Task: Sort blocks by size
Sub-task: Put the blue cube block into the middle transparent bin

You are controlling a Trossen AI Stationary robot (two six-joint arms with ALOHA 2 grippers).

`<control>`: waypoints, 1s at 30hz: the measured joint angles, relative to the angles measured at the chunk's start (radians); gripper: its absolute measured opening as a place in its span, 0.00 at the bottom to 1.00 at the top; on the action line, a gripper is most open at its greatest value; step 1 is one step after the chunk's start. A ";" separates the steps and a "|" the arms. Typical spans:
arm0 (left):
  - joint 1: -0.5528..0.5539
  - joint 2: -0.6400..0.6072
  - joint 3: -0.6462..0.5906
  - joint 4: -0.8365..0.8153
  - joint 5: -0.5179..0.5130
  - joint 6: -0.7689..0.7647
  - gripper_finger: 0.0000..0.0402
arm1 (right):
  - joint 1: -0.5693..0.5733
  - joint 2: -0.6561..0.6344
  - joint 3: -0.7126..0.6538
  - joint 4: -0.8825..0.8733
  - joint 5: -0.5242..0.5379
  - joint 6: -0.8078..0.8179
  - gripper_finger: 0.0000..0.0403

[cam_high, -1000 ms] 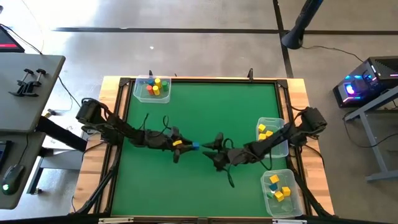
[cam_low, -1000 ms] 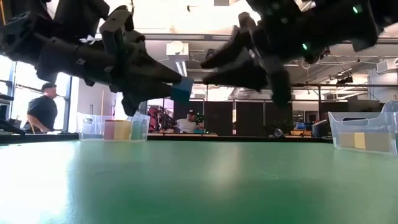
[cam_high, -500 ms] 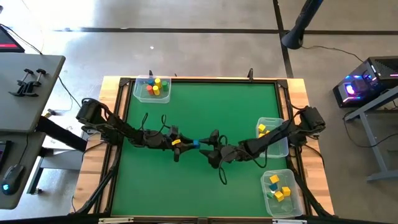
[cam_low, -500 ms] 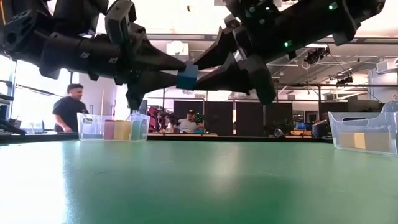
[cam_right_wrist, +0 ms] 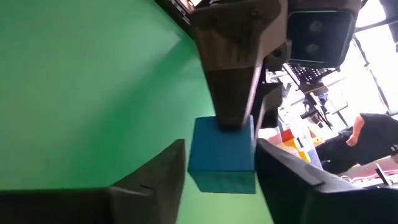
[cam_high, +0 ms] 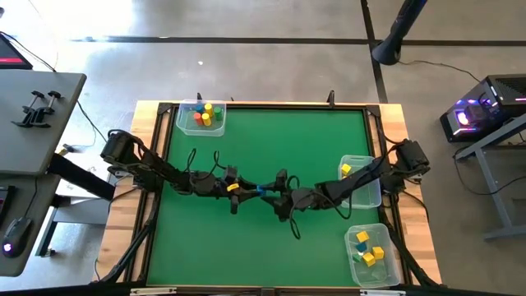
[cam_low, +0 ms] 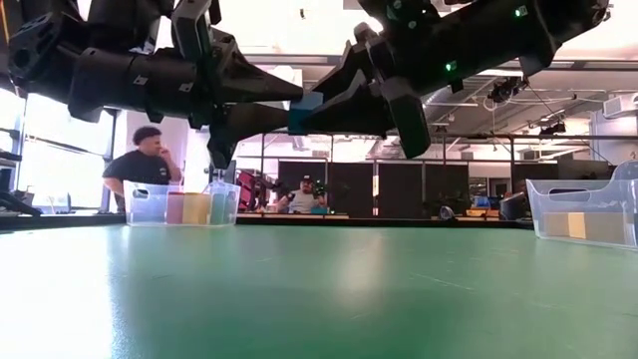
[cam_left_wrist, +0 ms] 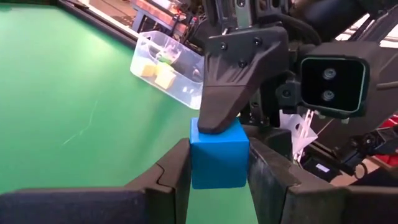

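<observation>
Above the middle of the worktop, off its surface, the left gripper and the right gripper met tip to tip, with one block between them, both pairs of jaws around it. One tub of blocks sat at the far left corner. Two more tubs lay along the right edge, one mid-way and one at the near corner.

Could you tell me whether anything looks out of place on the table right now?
Nothing is spilled or askew. The only unusual sight: a blue block held in mid-air between the left tool and right tool at once.
</observation>
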 joint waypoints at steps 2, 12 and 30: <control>-0.003 0.000 0.000 0.000 -0.002 -0.006 0.27 | 0.000 0.000 0.000 0.002 0.000 0.004 0.39; -0.004 0.000 0.000 -0.007 0.032 -0.021 0.43 | 0.028 -0.052 -0.001 -0.175 0.064 0.243 0.33; -0.005 0.000 0.000 -0.124 -0.003 0.034 0.51 | 0.212 -0.431 0.120 -1.859 -0.383 1.757 0.32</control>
